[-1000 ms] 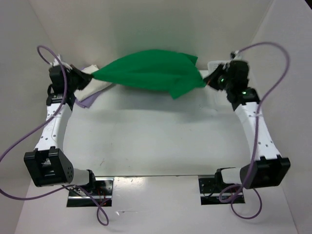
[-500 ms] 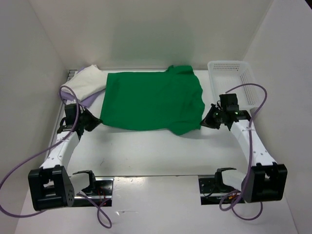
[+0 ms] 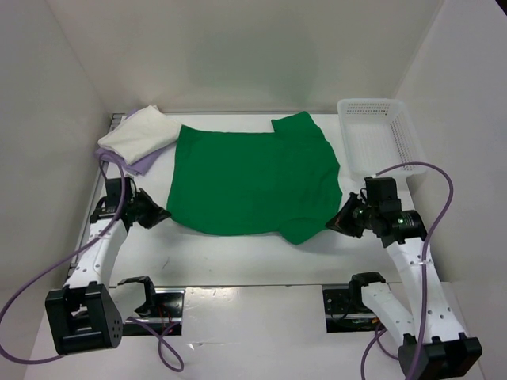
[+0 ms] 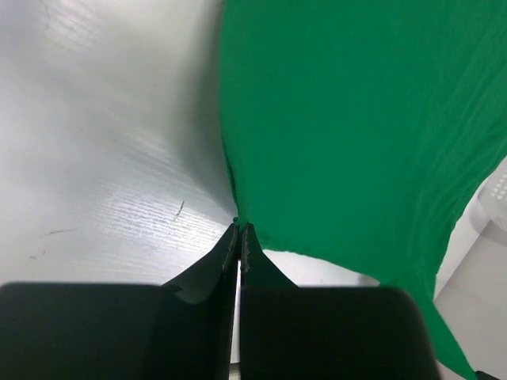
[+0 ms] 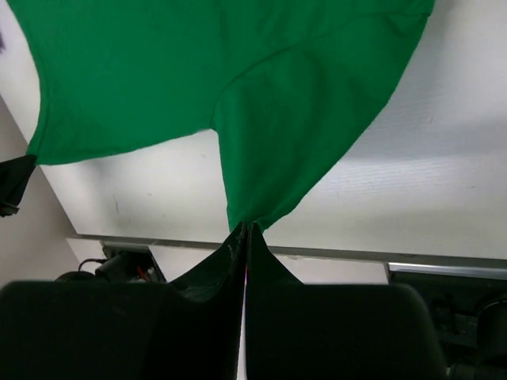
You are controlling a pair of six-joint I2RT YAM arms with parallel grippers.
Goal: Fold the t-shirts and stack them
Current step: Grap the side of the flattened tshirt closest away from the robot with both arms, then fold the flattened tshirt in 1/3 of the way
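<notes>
At the far left, the white shirt (image 3: pixel 136 133) lies on the purple shirt (image 3: pixel 142 161). The left claw (image 3: pixel 156 215) is pressed together, pinching the near left corner of the green shirt (image 3: pixel 249 178). The green shirt is spread out over the middle of the table (image 3: pixel 238 257), its near edge held up. The right claw (image 3: pixel 342 222) pinches its near right corner, close to the basket (image 3: pixel 372 104). I think the shirt is being laid flat for folding. Next, the claws likely need to lift one side over the other, keeping it smooth.

No text, label, brand, number or sign could be read in any view; none was made out on the green t-shirt (image 3: pixel 249 178), white t-shirt (image 3: pixel 136 133), mesh basket (image 3: pixel 366 104) or bench (image 3: pixel 238 253).
</notes>
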